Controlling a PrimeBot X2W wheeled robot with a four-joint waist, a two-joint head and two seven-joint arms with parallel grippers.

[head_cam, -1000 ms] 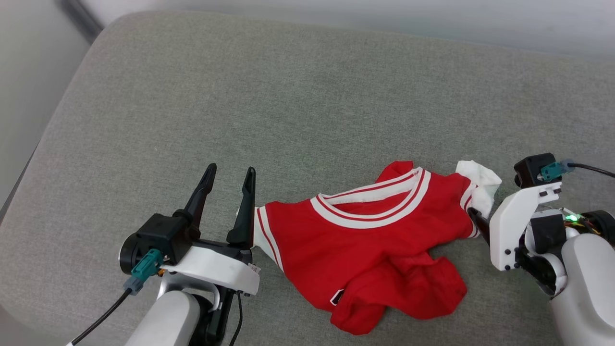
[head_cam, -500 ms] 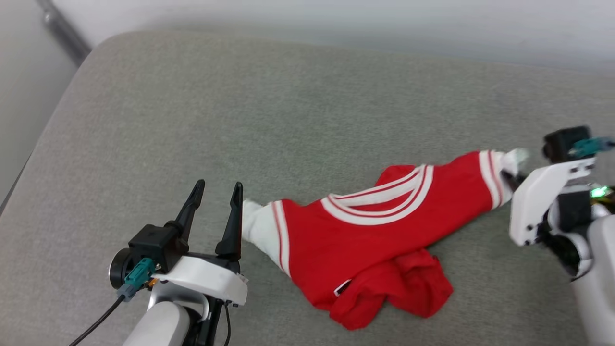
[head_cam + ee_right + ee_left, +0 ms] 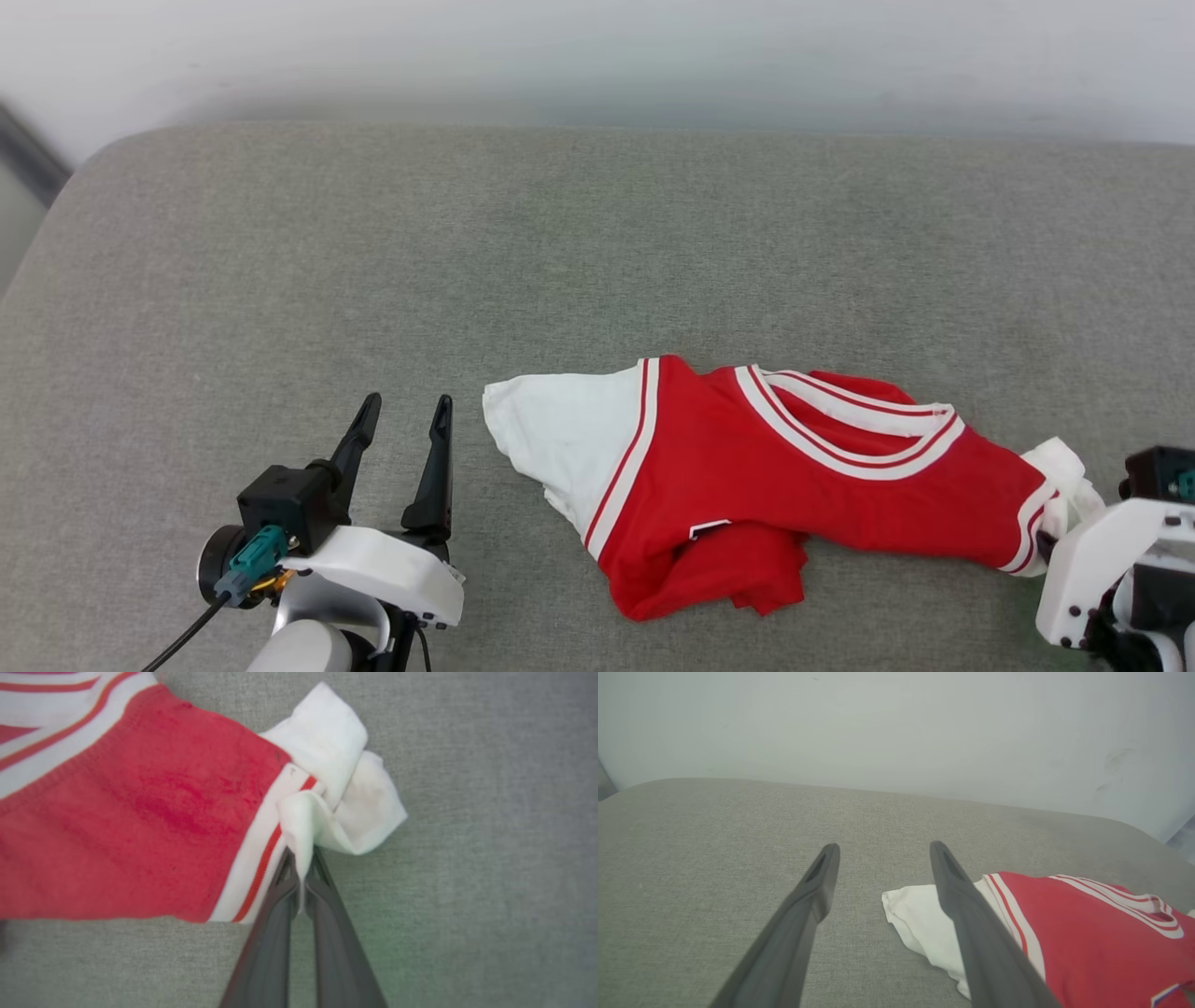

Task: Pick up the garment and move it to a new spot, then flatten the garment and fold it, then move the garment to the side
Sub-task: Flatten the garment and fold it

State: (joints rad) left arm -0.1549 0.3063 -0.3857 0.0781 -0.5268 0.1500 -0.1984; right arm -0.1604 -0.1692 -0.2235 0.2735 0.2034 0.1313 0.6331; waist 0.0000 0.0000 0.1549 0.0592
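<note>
Red garment [image 3: 794,476], white sleeves, striped trim.

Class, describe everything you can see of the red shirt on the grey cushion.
The garment is a soft red knit shirt with white sleeves and red-and-white striped trim at the collar and sleeve seams. It lies crumpled on the grey cushion, collar up, its lower part bunched underneath. The right gripper is shut on one folded white sleeve; the open left gripper stands beside the other sleeve, not touching it.
</note>
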